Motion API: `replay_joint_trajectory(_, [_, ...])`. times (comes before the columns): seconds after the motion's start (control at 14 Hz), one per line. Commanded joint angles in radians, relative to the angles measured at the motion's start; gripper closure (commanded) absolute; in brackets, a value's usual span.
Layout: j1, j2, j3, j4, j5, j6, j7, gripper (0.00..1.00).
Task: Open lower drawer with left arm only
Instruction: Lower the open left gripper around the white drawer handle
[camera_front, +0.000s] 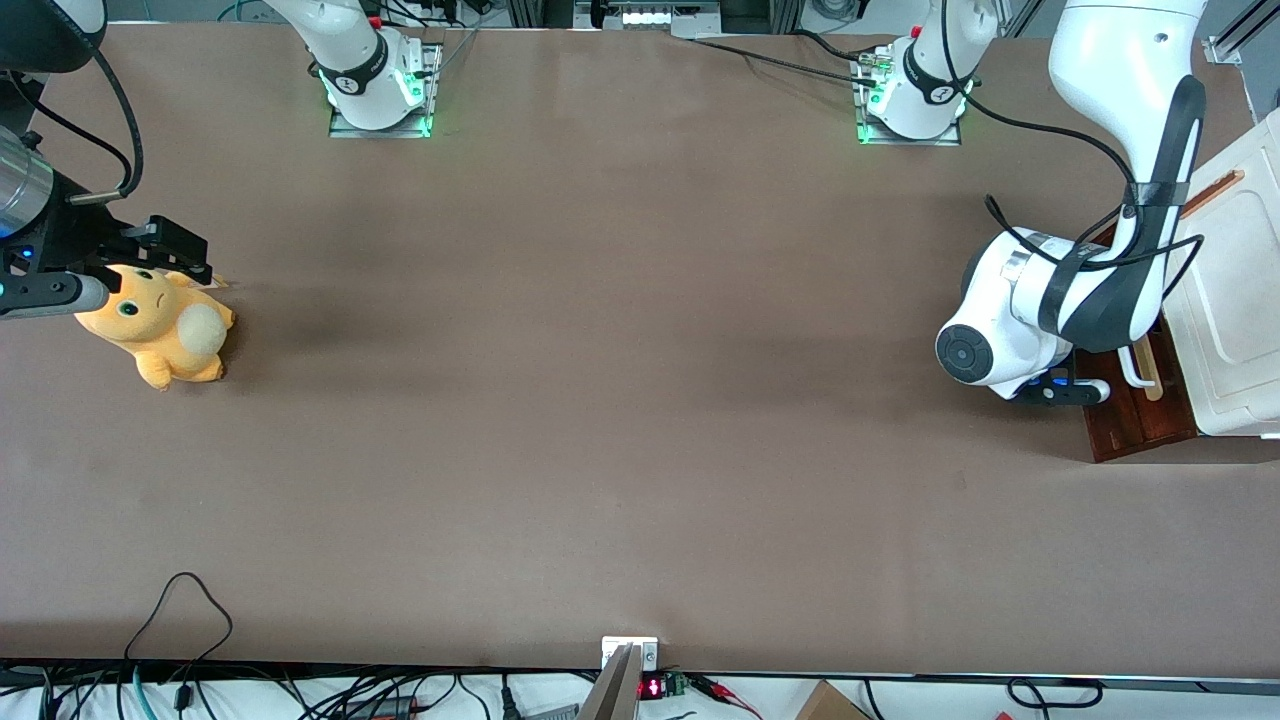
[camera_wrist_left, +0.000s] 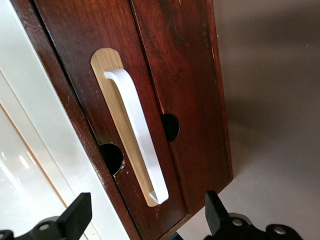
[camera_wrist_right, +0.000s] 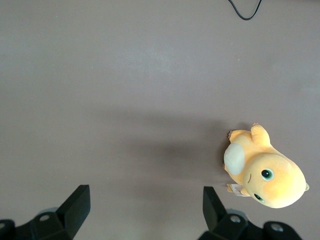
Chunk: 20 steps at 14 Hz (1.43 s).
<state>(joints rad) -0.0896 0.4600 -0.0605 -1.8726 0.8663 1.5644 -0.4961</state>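
Observation:
The lower drawer (camera_wrist_left: 165, 65) is a dark reddish-brown wooden front with a white loop handle (camera_wrist_left: 137, 130) on a pale wooden strip. Its front looks level with the plain dark panel beside it. In the front view the drawer (camera_front: 1140, 410) shows under the cabinet's white top, at the working arm's end of the table. The left arm (camera_front: 1100, 290) bends down in front of the drawer. Its gripper (camera_wrist_left: 145, 217) is open and faces the drawer front a short way off, with one end of the handle in line between the black fingertips (camera_wrist_left: 76, 215). It touches nothing. From the front the gripper (camera_front: 1075, 392) is mostly hidden under the wrist.
The cabinet's white moulded top (camera_front: 1235, 300) reaches the table's edge. A yellow plush toy (camera_front: 165, 325) lies toward the parked arm's end of the table, also seen in the right wrist view (camera_wrist_right: 265, 175). A black cable loop (camera_front: 180, 600) lies near the front edge.

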Motion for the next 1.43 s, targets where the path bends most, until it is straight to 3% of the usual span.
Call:
replay_joint_trajectory(0.0, [-0.004, 0.02, -0.001, -0.005, 0.042, -0.026, -0.051, 0.0])
replay_joint_trajectory(0.43, [-0.009, 0.058, -0.001, -0.005, 0.074, -0.058, -0.094, 0.0])
replay_joint_trajectory(1.36, [-0.038, 0.166, -0.001, 0.0, 0.353, -0.164, -0.255, 0.0])
